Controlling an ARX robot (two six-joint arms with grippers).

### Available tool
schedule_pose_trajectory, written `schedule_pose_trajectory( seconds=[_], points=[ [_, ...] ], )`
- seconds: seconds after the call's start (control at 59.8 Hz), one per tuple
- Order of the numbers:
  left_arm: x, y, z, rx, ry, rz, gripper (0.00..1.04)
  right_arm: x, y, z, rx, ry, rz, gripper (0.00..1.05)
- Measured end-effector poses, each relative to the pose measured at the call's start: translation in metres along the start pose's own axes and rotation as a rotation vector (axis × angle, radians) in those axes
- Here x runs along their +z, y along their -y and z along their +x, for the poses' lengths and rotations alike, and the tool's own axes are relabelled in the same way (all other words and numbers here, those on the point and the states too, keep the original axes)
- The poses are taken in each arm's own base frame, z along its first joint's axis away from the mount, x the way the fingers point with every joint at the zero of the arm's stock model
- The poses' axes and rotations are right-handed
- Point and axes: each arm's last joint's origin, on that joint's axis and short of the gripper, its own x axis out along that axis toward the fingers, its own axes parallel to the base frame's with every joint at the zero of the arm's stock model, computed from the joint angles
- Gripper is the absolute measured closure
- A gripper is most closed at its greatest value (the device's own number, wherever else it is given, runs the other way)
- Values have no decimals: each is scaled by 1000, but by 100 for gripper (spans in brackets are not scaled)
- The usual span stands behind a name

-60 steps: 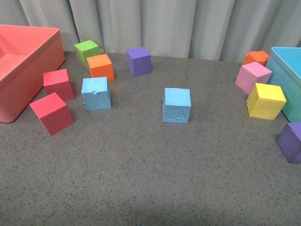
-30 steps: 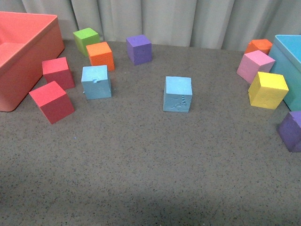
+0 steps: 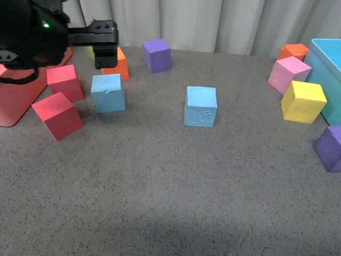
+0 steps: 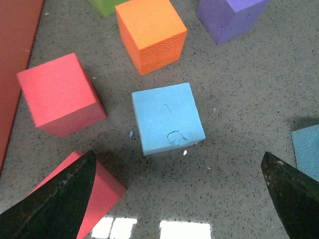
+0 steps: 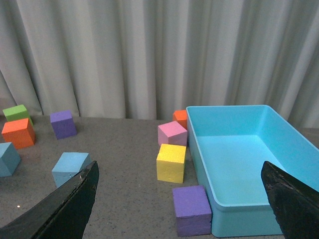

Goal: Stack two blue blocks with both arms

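Note:
The notched blue block (image 3: 108, 92) sits left of centre on the grey table. The squiggle-marked blue block (image 3: 201, 105) sits at the centre, well apart from it. My left gripper (image 3: 104, 53) hangs open above and just in front of the notched block. In the left wrist view the notched block (image 4: 167, 118) lies ahead of the open, empty left gripper (image 4: 178, 164), and an edge of the other blue block (image 4: 306, 149) shows. My right gripper (image 5: 179, 167) is open and empty, not in the front view. Its camera shows both blue blocks (image 5: 72, 167) (image 5: 7, 158) far off.
Two red cubes (image 3: 65, 81) (image 3: 57, 114) and an orange cube (image 3: 118, 65) crowd the notched block. A purple cube (image 3: 156, 55) is behind. A red bin (image 3: 13, 106) stands far left, a teal bin (image 3: 327, 69) far right with pink (image 3: 287, 74), yellow (image 3: 302, 101), orange and purple cubes.
My left arm has come into the front view at the upper left, over the red bin's side of the table and in front of the notched block. The blocks have not moved.

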Motion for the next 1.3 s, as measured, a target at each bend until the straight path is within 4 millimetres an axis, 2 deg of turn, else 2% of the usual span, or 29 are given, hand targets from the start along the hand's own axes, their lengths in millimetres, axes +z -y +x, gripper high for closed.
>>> schedule_pose_trajectory(
  seconds=[0.268,0.502,0.819,0.836,0.886,1.154,1.304],
  points=[
    [8,10,51,58,-112,10,7,0,0,0,0,0,0,10],
    [8,16,80,73,-186,-36,7,0,0,0,0,0,0,10],
    [1,23,104,87,-266,-50,7,0,0,0,0,0,0,10],
    [-2,24,112,96,-298,-67,7,0,0,0,0,0,0,10],
    [-2,25,117,91,-302,-89,7,0,0,0,0,0,0,10],
    [-1,23,125,100,-293,-122,44,0,0,0,0,0,0,10],
    [-1,25,124,101,-300,-116,51,0,0,0,0,0,0,10]
  ],
)
